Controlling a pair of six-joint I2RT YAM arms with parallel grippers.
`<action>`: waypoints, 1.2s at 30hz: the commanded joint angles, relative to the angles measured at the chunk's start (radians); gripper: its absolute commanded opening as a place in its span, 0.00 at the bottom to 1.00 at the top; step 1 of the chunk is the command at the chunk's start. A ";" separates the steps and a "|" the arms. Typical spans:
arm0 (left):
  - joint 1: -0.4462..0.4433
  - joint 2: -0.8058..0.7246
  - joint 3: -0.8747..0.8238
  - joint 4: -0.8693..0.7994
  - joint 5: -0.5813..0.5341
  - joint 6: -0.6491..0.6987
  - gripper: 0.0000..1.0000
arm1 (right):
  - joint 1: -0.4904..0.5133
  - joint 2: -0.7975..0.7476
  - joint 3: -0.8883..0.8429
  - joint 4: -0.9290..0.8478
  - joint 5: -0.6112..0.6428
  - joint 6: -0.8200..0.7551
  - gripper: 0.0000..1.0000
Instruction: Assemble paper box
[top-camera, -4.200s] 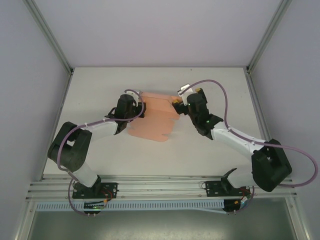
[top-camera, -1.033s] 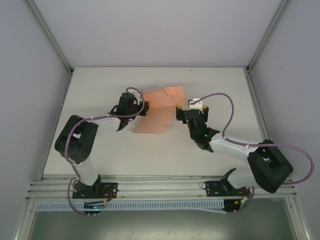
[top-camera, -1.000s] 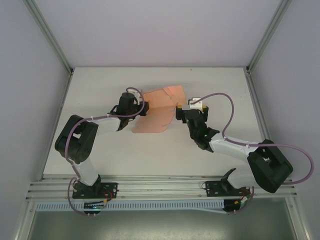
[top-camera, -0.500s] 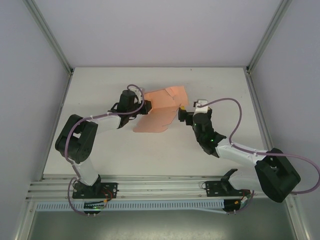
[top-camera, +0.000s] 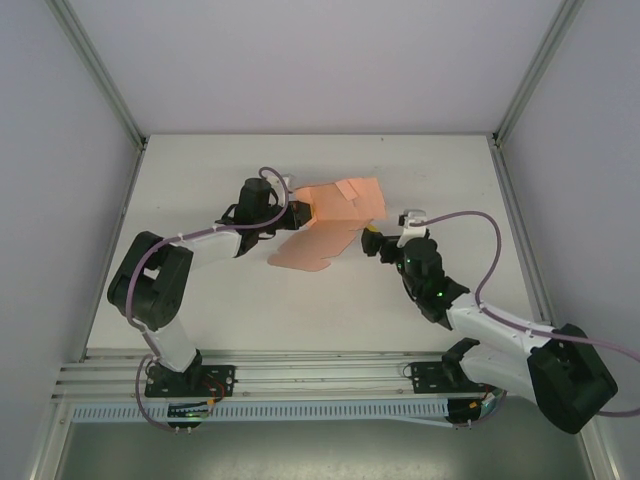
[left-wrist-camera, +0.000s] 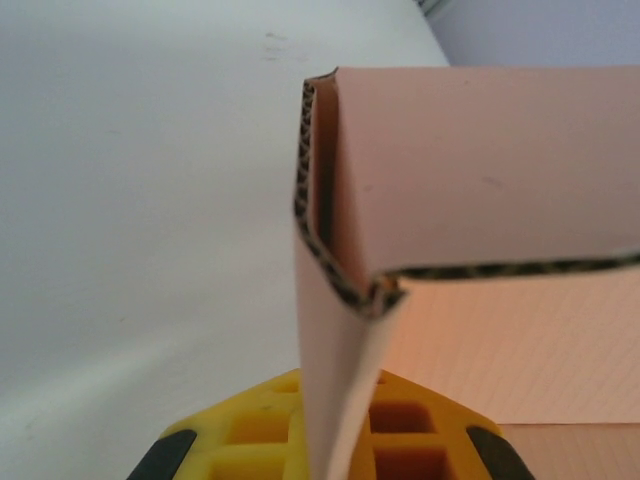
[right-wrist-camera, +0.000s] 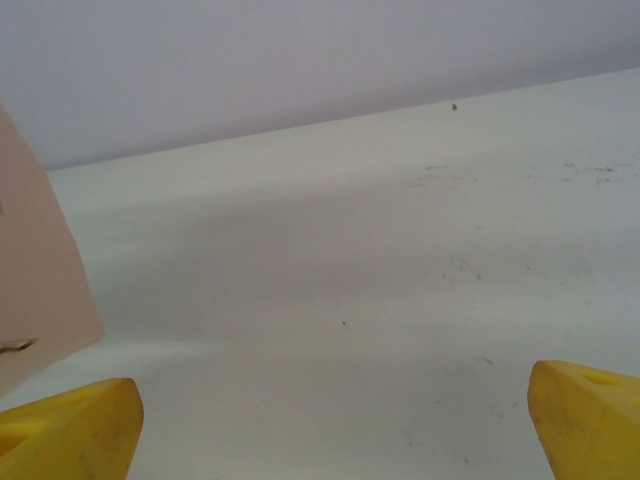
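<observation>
The paper box is a salmon-pink cardboard sheet, partly folded, at the table's middle back. One flap stands up at its far right. My left gripper is shut on the sheet's left edge. In the left wrist view a thin pink panel runs down between the yellow fingers, with a folded corner above it. My right gripper stands open just right of the sheet, apart from it. Its yellow fingertips frame bare table, and a pink edge shows at far left.
The white table is bounded by grey walls with metal posts at the back corners. A metal rail runs along the near edge by the arm bases. A purple cable loops over the right arm.
The right gripper has drawn back from the sheet toward the near right, still open. The left gripper has kept its grip, and the sheet has turned and shifted slightly right.
</observation>
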 joint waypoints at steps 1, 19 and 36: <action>-0.006 -0.030 0.004 0.054 0.064 0.024 0.00 | -0.016 -0.008 0.018 0.023 -0.113 0.001 0.99; -0.006 -0.012 0.010 0.019 0.013 0.068 0.00 | -0.023 -0.035 0.107 -0.052 -0.169 -0.066 0.99; -0.006 0.038 0.014 0.012 0.062 0.175 0.00 | -0.028 0.080 0.241 -0.149 -0.193 -0.192 0.99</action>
